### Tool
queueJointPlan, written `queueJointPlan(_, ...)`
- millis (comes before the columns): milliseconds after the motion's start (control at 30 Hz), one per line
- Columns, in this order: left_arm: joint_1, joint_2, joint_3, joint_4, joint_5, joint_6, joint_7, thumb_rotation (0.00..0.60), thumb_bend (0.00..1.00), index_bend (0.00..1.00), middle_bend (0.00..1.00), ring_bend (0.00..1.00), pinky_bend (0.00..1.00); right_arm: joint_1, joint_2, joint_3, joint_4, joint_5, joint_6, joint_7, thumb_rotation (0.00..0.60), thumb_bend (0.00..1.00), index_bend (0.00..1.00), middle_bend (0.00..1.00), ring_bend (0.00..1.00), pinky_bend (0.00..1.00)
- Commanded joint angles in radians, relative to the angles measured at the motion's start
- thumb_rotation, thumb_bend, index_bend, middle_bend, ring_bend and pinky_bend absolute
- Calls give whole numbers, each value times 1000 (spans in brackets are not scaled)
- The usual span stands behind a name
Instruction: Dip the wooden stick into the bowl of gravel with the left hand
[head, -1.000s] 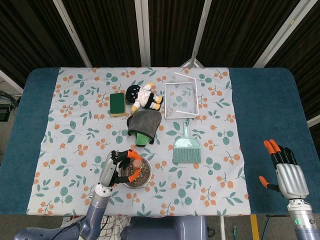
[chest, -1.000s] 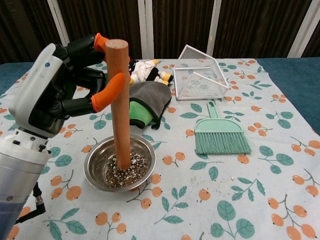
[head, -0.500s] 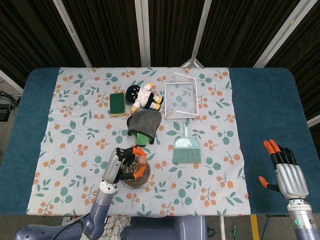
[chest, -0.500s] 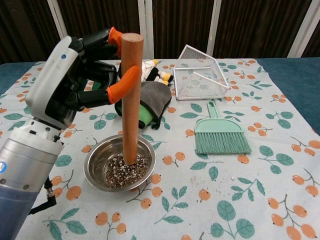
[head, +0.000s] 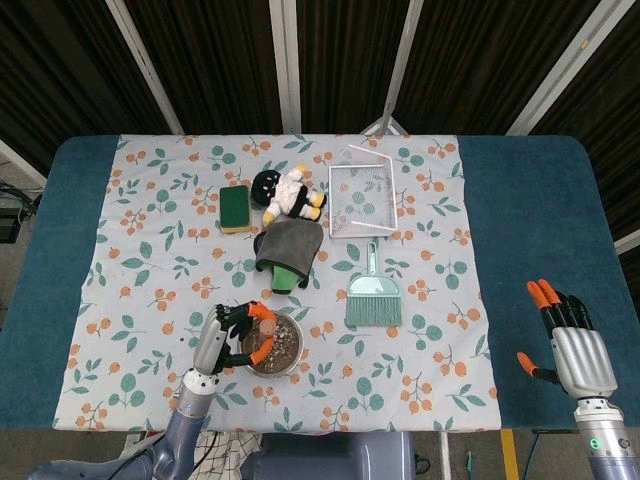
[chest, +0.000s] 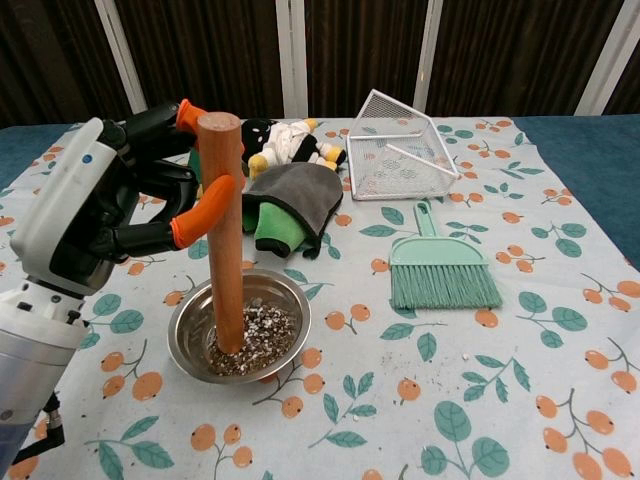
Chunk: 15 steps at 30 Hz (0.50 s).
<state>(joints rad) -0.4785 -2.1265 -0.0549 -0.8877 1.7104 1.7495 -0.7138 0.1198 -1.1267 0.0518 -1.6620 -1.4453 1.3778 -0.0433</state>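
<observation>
In the bowl (chest: 240, 325), our left hand (chest: 110, 205) had shifted the gripped stick (chest: 222, 232) leftward; our right hand (head: 570, 335) lay spread. Brush (chest: 440, 268) and cloth (chest: 290, 205) sat nearby.

The left hand (chest: 105, 215) had a silver-white back shell bearing a small blue dot, black fingers and orange fingertips (chest: 197, 220). Its forearm was a silver cylinder. The right hand (head: 570, 335) matched: silver shell, black fingers, orange tips, green-marked wrist.
</observation>
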Motion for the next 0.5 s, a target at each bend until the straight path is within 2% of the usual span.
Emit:
queueJointPlan(33,2,0,2,5,0,1,-3,600,909,553,626,864,958,1,0,1,0,0,0,0,600,269,0,0,0,0)
queueJointPlan(267,-5,4,-4,-6,14,16,-3,600,909,552,625,864,958,-1,-1,0,3,-3,3,1,600,269,0,0,0,0)
queueJointPlan(400,-27,20,-28,-54,27,29,17,600,909,552,625,864,958,-1,-1,-1,3,-3,3,1,600,269,0,0,0,0)
queueJointPlan(500,-69,50,-66,-128,47,26,69,600,909,551,624,864,958,-2,-2,-1,4,-4,5,1,600,269,0,0,0,0)
